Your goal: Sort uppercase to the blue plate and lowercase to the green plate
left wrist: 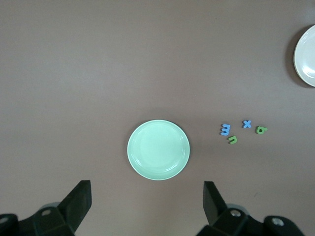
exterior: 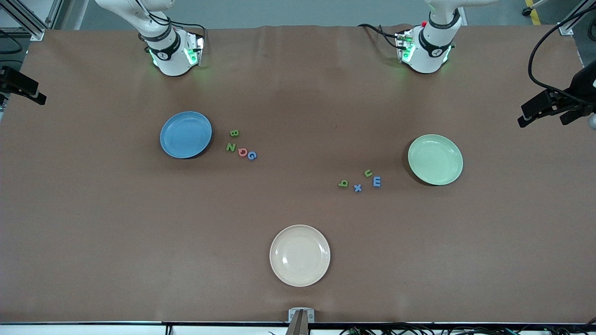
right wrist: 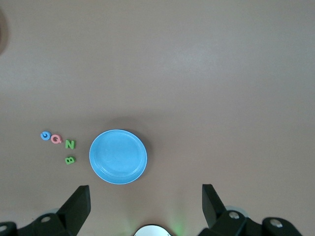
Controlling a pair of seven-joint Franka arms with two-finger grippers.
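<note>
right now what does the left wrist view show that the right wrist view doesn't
Only the left wrist view shows the green plate, the lowercase letters beside it, the cream plate's edge and the open left gripper.

Only the right wrist view shows the blue plate, the uppercase letters beside it and the open right gripper.

Both share the brown table, an unfilled plate, and letters not yet sorted.

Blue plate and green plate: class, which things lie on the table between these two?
In the front view, between the blue plate and the green plate lie the uppercase cluster and the lowercase cluster, with bare table between them.
</note>
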